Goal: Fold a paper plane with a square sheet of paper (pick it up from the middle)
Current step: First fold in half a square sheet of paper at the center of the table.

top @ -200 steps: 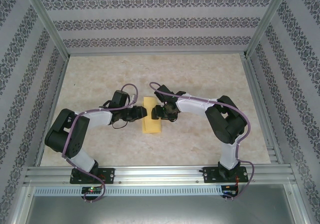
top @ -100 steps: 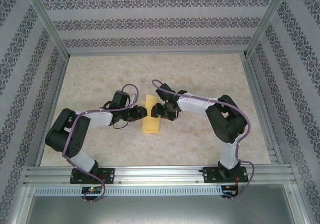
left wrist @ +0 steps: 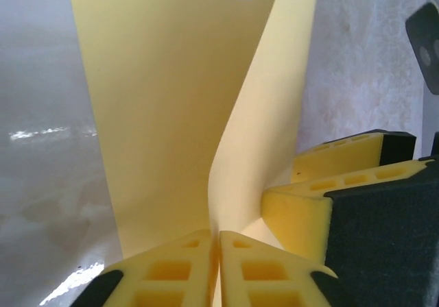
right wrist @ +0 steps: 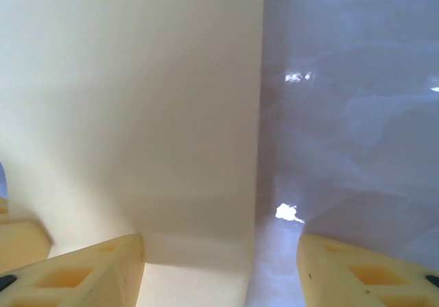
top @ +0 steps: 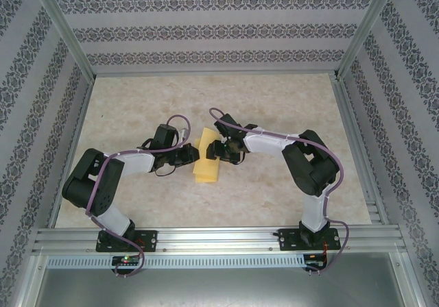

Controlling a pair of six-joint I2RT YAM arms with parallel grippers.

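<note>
The square sheet of paper [top: 206, 163] is a pale yellow folded strip on the table between my two grippers. My left gripper [top: 195, 155] presses in at its left edge. In the left wrist view its yellow foam jaws [left wrist: 218, 244] are shut on a raised ridge of the paper [left wrist: 158, 101], which curls up from the tips. My right gripper [top: 218, 149] sits over the strip's right side. In the right wrist view it stands open [right wrist: 219, 252], straddling the paper [right wrist: 137, 101] and its right edge. One of its fingers [left wrist: 302, 214] shows beside the ridge. No finished paper plane is visible.
The marble-patterned tabletop [top: 274, 101] spreads around the strip, bare in the right wrist view [right wrist: 343, 115]. Patterned walls and metal frame posts [top: 65, 29] close in the back and sides. A rail [top: 219, 238] carrying both arm bases runs along the near edge.
My left gripper has closed on the paper, pinching up a ridge. The strip has shifted slightly left and tilted. My right gripper has barely moved over it, still open.
</note>
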